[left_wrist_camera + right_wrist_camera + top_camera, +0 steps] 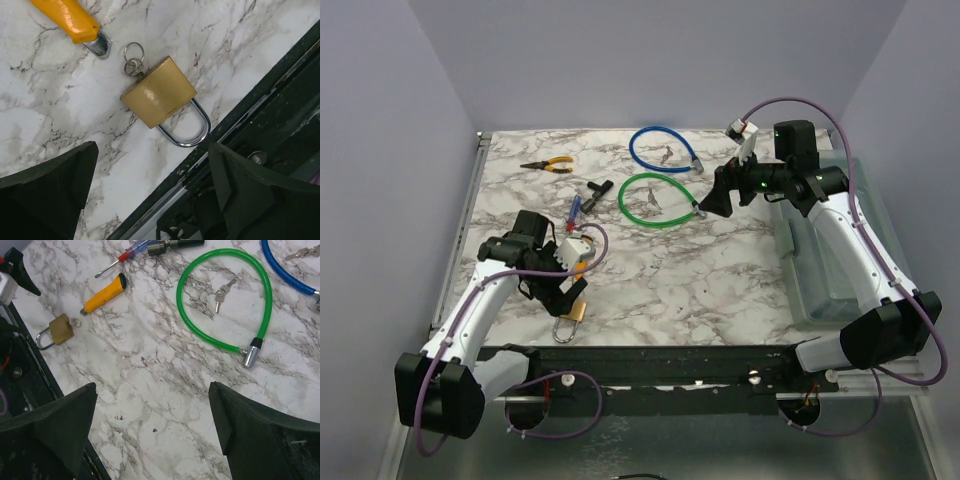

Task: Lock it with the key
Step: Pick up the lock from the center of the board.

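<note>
With left gripper [150,200]: spread wide, gripping nothing, hovering over brass padlock [157,92] near the marble table's [50,125] front edge, key [133,67] seated at its 11 o'clock. With right gripper [152,435]: equally wide apart, empty, green cable lock [178,297] at 1 o'clock.

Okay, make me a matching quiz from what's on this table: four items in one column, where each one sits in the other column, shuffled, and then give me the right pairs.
Things
1. brass padlock
2. green cable lock
3. blue cable lock
4. pliers

Places
A. far left part of the table
B. by the near edge, on the left side
C. closest to the far edge
D. around the middle, right of the screwdriver

Pairs: 1-B, 2-D, 3-C, 4-A
</note>
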Robot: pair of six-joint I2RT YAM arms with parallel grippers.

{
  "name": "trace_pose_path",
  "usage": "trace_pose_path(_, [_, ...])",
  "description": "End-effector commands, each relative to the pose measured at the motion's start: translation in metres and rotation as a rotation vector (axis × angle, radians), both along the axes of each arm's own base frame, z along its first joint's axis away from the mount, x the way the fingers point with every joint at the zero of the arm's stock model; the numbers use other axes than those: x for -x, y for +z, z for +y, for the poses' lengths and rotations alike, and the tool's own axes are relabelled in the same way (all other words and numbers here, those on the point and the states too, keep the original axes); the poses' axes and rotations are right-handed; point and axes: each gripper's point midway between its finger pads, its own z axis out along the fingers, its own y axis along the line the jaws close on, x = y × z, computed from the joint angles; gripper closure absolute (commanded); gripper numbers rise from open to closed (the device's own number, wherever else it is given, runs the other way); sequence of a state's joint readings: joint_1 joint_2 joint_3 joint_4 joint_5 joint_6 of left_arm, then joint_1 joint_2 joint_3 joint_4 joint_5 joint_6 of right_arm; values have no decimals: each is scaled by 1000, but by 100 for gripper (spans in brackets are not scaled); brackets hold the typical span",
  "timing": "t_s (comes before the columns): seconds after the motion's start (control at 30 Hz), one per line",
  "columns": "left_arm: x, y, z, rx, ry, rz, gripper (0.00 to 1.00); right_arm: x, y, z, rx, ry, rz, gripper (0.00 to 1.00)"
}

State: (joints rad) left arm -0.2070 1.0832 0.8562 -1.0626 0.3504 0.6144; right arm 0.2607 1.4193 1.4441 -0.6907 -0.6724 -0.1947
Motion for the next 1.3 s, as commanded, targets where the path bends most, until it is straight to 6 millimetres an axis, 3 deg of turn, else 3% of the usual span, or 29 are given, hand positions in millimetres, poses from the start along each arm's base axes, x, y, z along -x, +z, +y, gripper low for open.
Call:
trace_pose_path(0.0, [9,-7,-1,3,-229,-57,1,3,2,3,-17,25,7,0])
trace_pose_path(0.33, [13,-38,-7,-6,-584,-205,1,-1,3,8,-39,32,27,0])
trace_pose_path(0.63, [0,-64,-15,-34,-606,-181,4,1,2,7,-37,29,33,0])
trace_pose_path(0.87, [5,-90,-11,-102,-682,-178,12,1,0,7,-34,27,39,0])
trace_pose_path(1.07, [14,-96,-18,-117,-728,-166,36,1,0,7,-40,29,45,0])
trace_pose_path(1.27, [17,-71,-61,-13,-704,-178,73,1,-1,7,-39,25,47,0])
